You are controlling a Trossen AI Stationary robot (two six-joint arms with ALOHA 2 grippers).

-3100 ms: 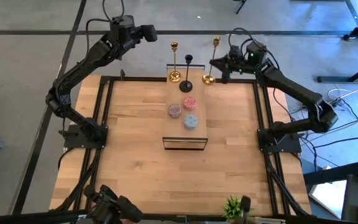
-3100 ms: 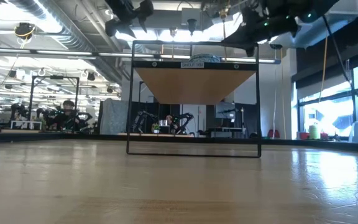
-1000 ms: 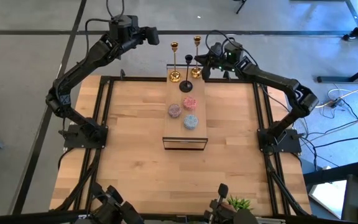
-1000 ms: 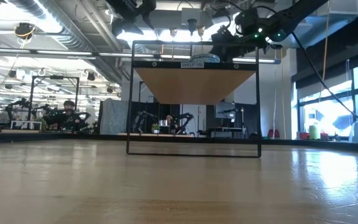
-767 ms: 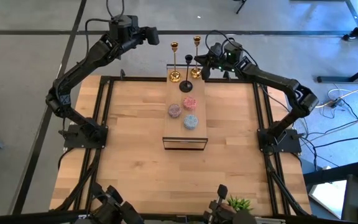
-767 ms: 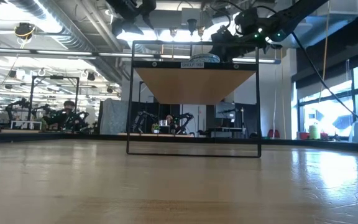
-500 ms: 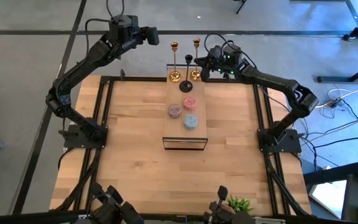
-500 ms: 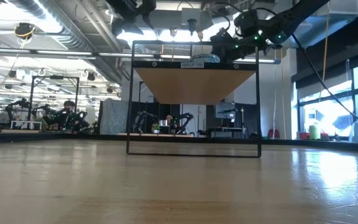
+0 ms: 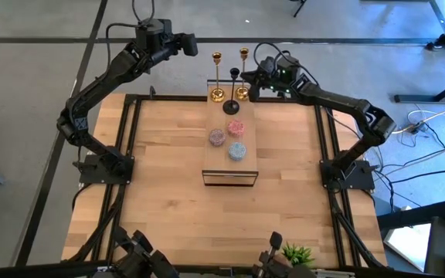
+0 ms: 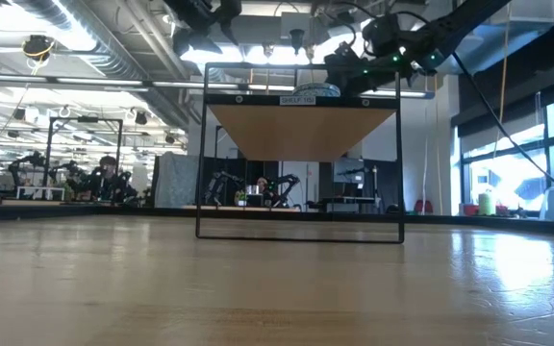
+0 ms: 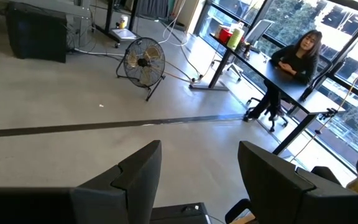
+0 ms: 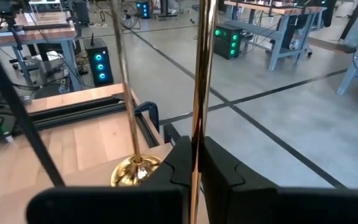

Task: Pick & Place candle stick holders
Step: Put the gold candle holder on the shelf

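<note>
Three candle stick holders are at the far end of the raised wooden shelf (image 9: 224,164). One gold holder (image 9: 217,77) and the black one (image 9: 232,91) rest on their round bases. My right gripper (image 9: 250,78) is shut on the second gold holder (image 9: 243,71), just right of the black one. The right wrist view shows the held stem, the other gold holder's base (image 12: 135,171) and the black stem (image 12: 18,115). My left gripper (image 9: 190,42) waits high beyond the table's far left edge, open (image 11: 197,180) with nothing between its fingers. My right gripper pinches the gold holder's thin stem (image 12: 200,106) between its two fingers, partway up, below the top cup. The fingers come about level from the table's right and lie across the stem. The holder stays upright; whether its base (image 9: 242,93) touches the shelf, I cannot tell.
Three small round candles, pink (image 9: 235,127), purple (image 9: 217,137) and blue (image 9: 237,151), lie on the shelf's middle. The low view shows the shelf's black frame (image 10: 299,235) on the table. A small plant (image 9: 290,253) is at the near edge. A person (image 11: 300,53) sits at a desk in the room.
My right gripper has carried the gold holder toward the table's left, from off the shelf's far right corner to beside the black holder, keeping it upright. Over the last second it has hardly moved. My left gripper has kept still and open.
</note>
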